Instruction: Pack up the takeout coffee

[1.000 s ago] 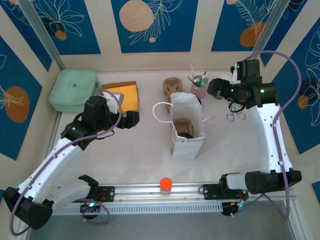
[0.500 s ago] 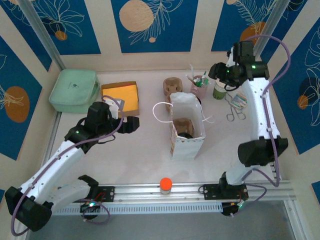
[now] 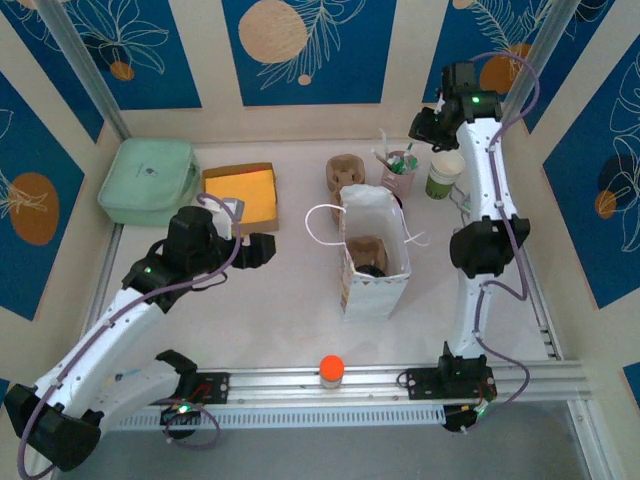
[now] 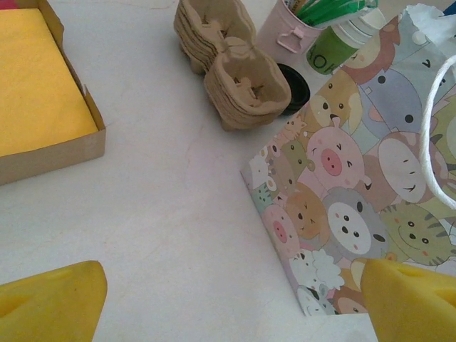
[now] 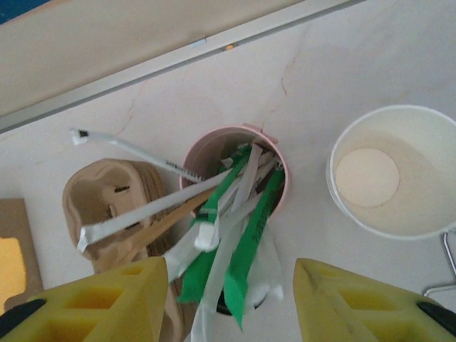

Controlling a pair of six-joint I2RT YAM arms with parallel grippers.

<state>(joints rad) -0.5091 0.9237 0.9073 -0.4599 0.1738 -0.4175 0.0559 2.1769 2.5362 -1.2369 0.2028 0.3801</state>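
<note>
A: Item: coffee [image 4: 292, 89]. Loc: on table, 1 o'clock of bag [image 4: 342, 214], top view. Not packed.
B: Tools?
A: L gripper [image 4: 231, 285]: wide, empty. R gripper [image 5: 231, 285]: part-open over stick cup [image 5: 235, 153], grips nothing. Pick + bagging left.

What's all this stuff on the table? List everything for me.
Pouch: one, pale green, far left.
Box: one, cardboard, yellow inside, beside pouch.
Cup carriers: a stack, brown, far middle.
Pink cup: one, holding green and white sticks, beside carriers.
Paper cups: a stack, green-white, lidless, far right.
Black lid: one, behind bag.
Bag: one, cartoon animals, centre.
Orange knob: one, near rail.
Left gripper: yellow, open, left of bag.
Right gripper: yellow, open, above pink cup.
</note>
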